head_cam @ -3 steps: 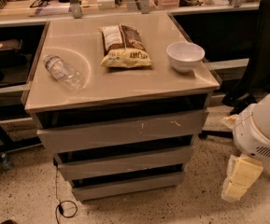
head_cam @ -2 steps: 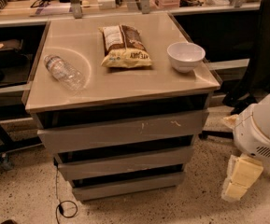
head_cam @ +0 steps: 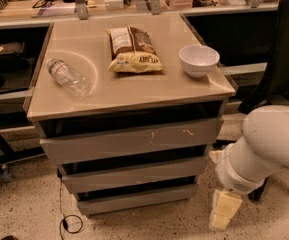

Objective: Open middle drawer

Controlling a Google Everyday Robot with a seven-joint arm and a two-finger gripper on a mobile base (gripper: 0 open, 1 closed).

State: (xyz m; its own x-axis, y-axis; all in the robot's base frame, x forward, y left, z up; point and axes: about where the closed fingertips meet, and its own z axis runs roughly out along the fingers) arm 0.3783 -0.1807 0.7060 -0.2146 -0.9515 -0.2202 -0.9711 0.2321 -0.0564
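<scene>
Because the middle drawer (head_cam: 134, 174) looks handleless and stiff, hook its top lip, up-left of the gripper (head_cam: 225, 210). That is spread.

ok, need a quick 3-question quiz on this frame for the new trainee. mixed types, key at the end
1. True or false: the pincer is touching the middle drawer.
2. Which thing on the cabinet top lies nearest its left edge? A) bowl B) snack bag C) water bottle
3. Which drawer front carries white scratch marks?

Key
1. False. The pincer hangs low, to the right of the drawers, touching none of them.
2. C
3. The top drawer.
</scene>
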